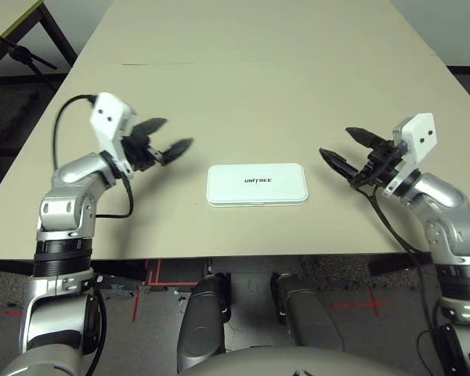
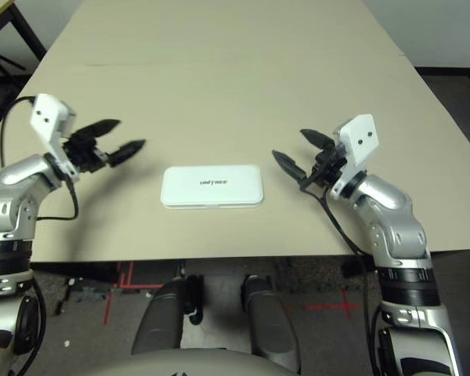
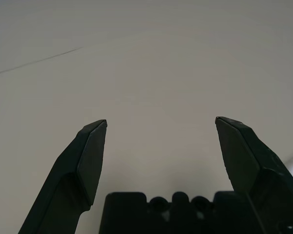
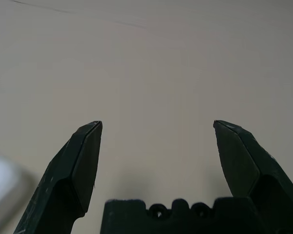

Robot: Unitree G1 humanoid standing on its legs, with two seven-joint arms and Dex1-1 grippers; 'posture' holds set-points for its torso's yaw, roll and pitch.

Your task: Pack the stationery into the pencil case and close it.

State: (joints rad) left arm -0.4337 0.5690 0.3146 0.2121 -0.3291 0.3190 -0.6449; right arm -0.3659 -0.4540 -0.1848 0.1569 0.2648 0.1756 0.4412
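Note:
The white pencil case (image 1: 257,185) lies flat on the beige table near its front edge, lid down with "UNITREE" printed on top. The stationery is out of view. To the left of the case, raised above the table, my left gripper (image 1: 167,135) is open with nothing between its black fingers (image 3: 90,161). On the case's right side my right gripper (image 1: 344,149) is also open and empty, its fingertips (image 4: 85,156) spread wide over bare table. Neither gripper touches the case. A corner of the case (image 4: 2,187) shows blurred in the right wrist view.
The beige table (image 1: 258,70) stretches far back, with a thin dark seam line (image 1: 160,63) across it. A black stand leg (image 1: 19,53) and floor lie beyond the table's left edge. A black cable (image 1: 63,129) loops from my left wrist.

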